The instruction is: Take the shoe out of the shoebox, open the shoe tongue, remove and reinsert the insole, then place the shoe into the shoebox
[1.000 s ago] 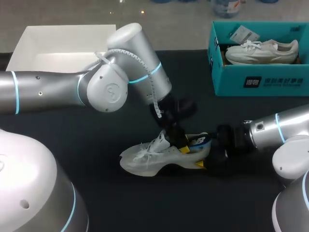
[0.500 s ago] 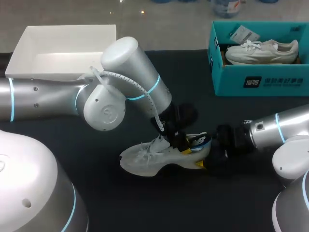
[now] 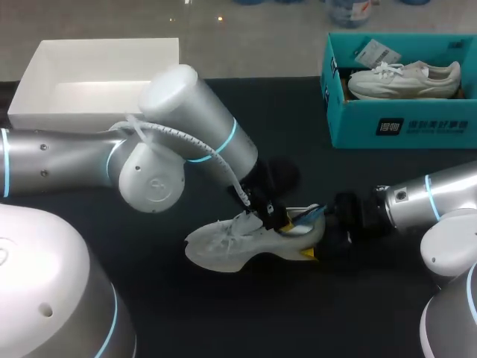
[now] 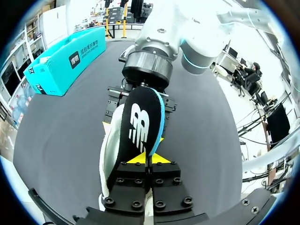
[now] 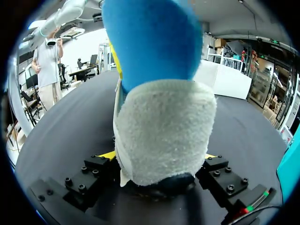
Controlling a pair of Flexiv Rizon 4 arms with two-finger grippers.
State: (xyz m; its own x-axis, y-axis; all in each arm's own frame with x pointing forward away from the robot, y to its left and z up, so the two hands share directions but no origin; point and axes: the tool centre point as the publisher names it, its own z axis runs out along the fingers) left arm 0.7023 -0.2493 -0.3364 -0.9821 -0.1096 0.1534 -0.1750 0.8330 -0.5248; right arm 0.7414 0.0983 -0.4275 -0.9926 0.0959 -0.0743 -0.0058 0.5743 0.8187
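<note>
a black, matte, cloth-like tabletop (image 3: 223,313) spans the head view from side to side under even overhead light. its far edge runs straight across. a soft shadow lies on it near the middle.

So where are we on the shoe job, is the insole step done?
Done: the shoe lies out on the table. In hand: the right gripper clamps its heel while the left gripper pinches the insole, partway out of the shoe. Whether it is leaving or returning, I cannot tell. Left: seating the insole and putting the shoe into the teal shoebox.
</note>
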